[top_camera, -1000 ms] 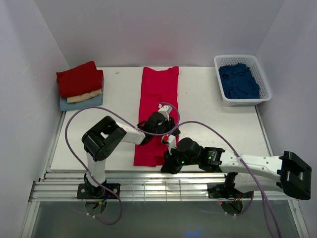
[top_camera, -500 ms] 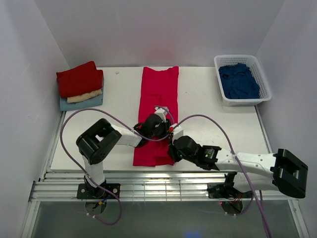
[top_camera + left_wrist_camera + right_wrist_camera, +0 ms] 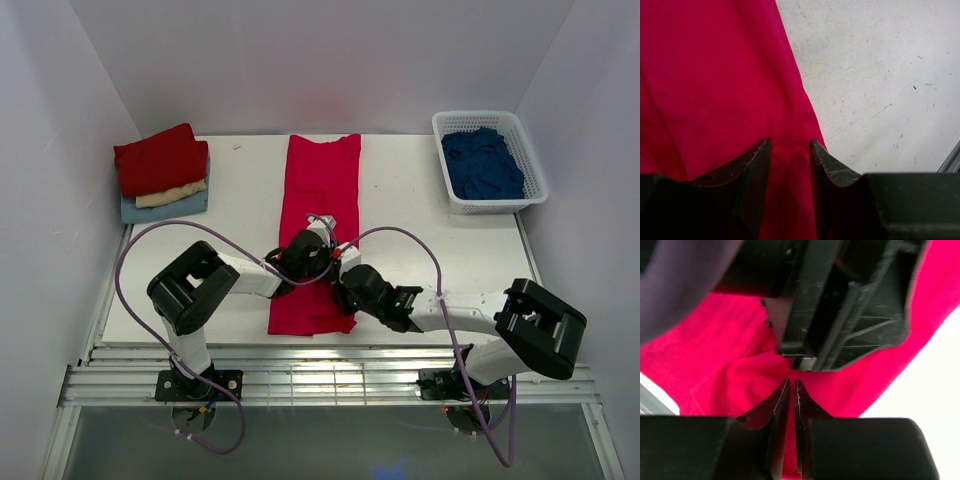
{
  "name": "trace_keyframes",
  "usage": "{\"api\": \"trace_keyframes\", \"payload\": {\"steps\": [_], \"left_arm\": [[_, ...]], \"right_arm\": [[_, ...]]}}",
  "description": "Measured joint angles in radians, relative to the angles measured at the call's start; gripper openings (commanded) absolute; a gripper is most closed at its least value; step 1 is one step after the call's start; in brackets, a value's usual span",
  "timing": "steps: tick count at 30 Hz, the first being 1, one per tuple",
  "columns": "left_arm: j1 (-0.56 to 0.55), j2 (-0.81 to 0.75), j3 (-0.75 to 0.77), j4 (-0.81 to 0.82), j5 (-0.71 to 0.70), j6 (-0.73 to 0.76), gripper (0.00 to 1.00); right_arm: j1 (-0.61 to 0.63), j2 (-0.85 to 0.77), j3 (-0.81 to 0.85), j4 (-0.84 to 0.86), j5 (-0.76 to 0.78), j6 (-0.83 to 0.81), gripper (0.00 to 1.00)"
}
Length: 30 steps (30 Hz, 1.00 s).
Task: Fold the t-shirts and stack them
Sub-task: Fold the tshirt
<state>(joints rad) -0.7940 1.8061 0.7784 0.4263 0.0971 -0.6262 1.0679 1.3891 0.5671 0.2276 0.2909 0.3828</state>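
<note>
**Item:** bright crimson-red short-sleeved cloth t-shirt, folded into one long narrow strip and lying flat on the white counter.

**Position:** middle of the counter. The long axis runs straight away from the arm bases, from the near edge towards the back wall.

**Relation to the jaws:** both arms meet on the near third of the strip. Most of its length lies beyond them and only a short near end lies behind. The right gripper sits closer to the near hem. The left gripper sits just beyond it, so close that its black housing fills the right wrist view.

**Jaws:** the left pair stands partly apart, tips down on the cloth near one long edge, with bare counter just beside; no fold shows between them. The right pair is drawn almost together on a puckered pinch of the crimson cloth, judged a grip.

**Surface:** smooth and even at the far end, creased and gathered round the tips.

**Also present:** stack of folded shirts, dark red over cream over pale blue, at the far left; white plastic lattice basket holding navy cloth, at the far right.
</note>
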Motion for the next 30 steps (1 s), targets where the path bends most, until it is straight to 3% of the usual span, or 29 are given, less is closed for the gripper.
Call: {"api": "trace_keyframes", "payload": {"steps": [21,30], "left_arm": [[-0.001,0.005,0.006,0.0,-0.001,0.027,0.48],[-0.001,0.005,0.006,0.0,-0.007,0.034,0.48]], "right_arm": [[0.053,-0.059,-0.134,0.056,-0.242,0.092,0.13],[0.102,0.009,-0.159,0.156,-0.269,0.161,0.12]]}}
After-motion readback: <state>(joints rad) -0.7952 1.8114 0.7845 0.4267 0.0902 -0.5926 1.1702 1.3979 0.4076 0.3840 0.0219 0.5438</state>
